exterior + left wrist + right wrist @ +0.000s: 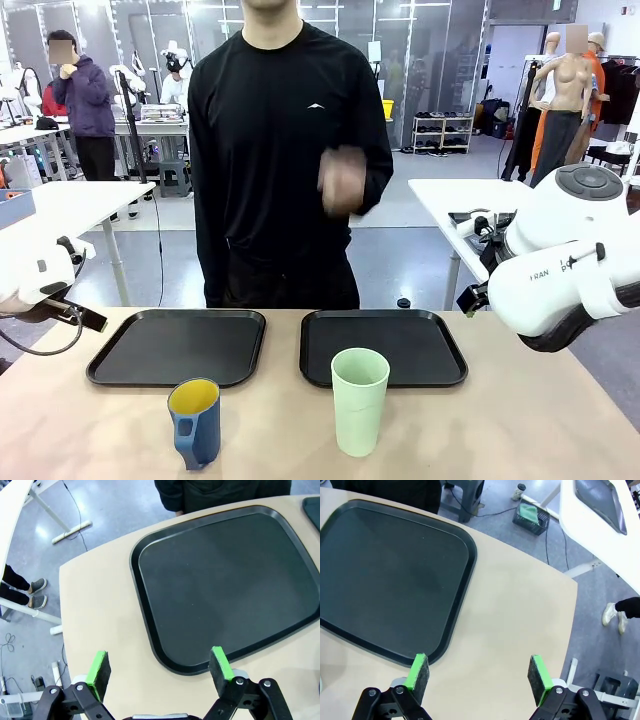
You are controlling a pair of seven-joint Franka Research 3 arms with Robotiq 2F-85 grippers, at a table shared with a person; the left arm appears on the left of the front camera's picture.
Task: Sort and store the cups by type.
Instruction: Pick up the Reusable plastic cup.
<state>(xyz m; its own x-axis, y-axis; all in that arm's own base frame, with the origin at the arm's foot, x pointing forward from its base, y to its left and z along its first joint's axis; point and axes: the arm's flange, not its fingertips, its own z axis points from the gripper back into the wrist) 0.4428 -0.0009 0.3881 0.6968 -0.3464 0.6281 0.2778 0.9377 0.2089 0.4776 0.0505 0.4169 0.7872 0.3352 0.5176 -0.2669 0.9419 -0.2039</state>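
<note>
Two cups stand near the table's front edge. A pale mint-green tumbler (pixel 359 400) is upright just in front of the right black tray (pixel 440 368). Left of it sits a dark-blue handled mug (pixel 195 422) with a yellow inside, in front of the left black tray (pixel 130 368). My left gripper (pixel 161 669) hangs open above the table beside the left tray (pixel 230 575), nothing between its green pads. My right gripper (pixel 479 674) is open too, over bare tabletop beside the right tray (pixel 385 575). Both arms sit back at the table's sides.
A person in a black top stands at the far side, behind the trays, one hand (pixel 343 180) raised at chest height. The wooden tabletop (pixel 500 430) has free room around both cups. White tables and floor lie beyond the table's edges.
</note>
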